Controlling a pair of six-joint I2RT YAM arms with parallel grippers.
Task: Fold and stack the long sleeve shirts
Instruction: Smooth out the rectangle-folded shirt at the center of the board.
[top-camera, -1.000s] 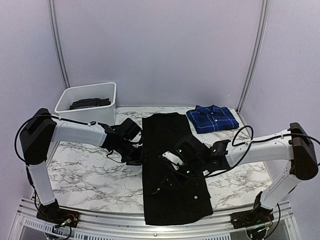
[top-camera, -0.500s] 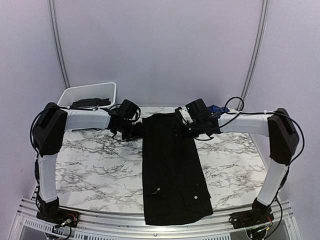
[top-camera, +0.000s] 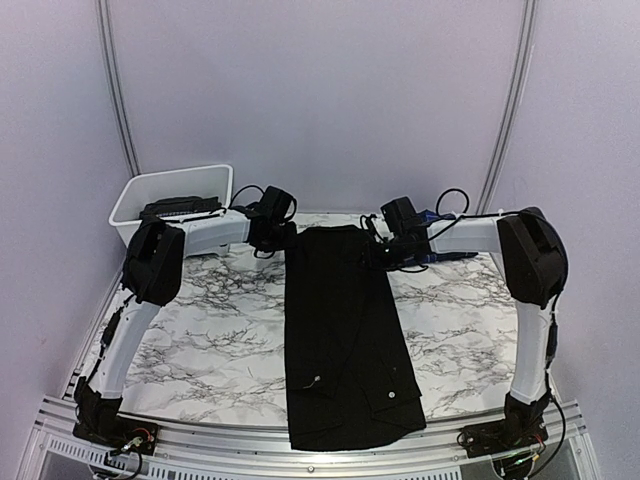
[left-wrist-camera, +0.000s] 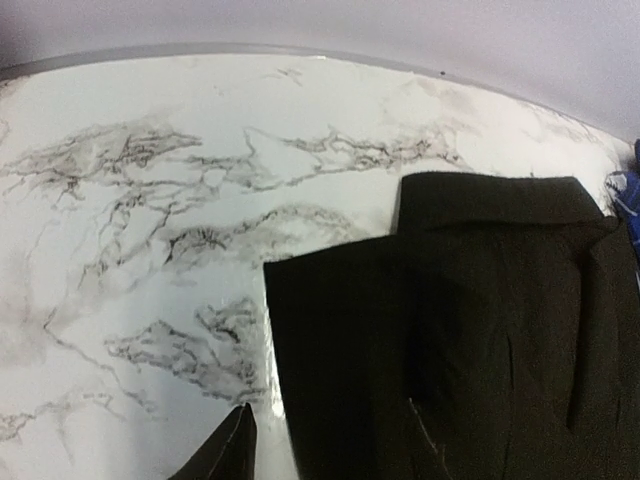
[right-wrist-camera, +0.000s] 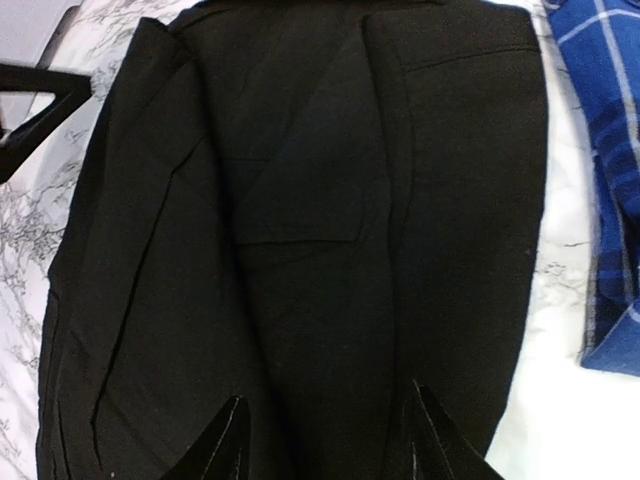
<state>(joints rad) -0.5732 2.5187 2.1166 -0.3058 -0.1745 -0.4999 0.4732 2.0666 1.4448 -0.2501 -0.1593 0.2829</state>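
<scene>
Starting the crosswise fold of the black shirt (top-camera: 340, 330), by the look of it: laid down the middle of the table (top-camera: 200, 340) as a long narrow strip, sides and sleeves turned in, collar (left-wrist-camera: 495, 195) at the far end, hem at the near edge. Hovering at that far end with both arms: left gripper (left-wrist-camera: 335, 450) astride the strip's left edge, one finger (left-wrist-camera: 232, 455) over bare marble, the other hard to pick out against the cloth, so parted and seemingly empty; right gripper (right-wrist-camera: 330, 440) above the right half, fingers well apart, holding nothing. Calls, probably, for a pinch on each far corner through all the layers, then a level carry toward the hem without skewing the strip or shaking the tucked sleeves loose. Leaves stacking for afterwards, with the blue shirt (right-wrist-camera: 610, 150) folded into a neat rectangle just beside the black one's far right corner. Handling soft, matte, limp cloth, creased in long overlapping flaps and likely to sag between two grips; thin white lines across the blue; glossy veined marble beneath, probably slick. Ignoring the white bin (top-camera: 130, 200) at the far left, something dark inside.
</scene>
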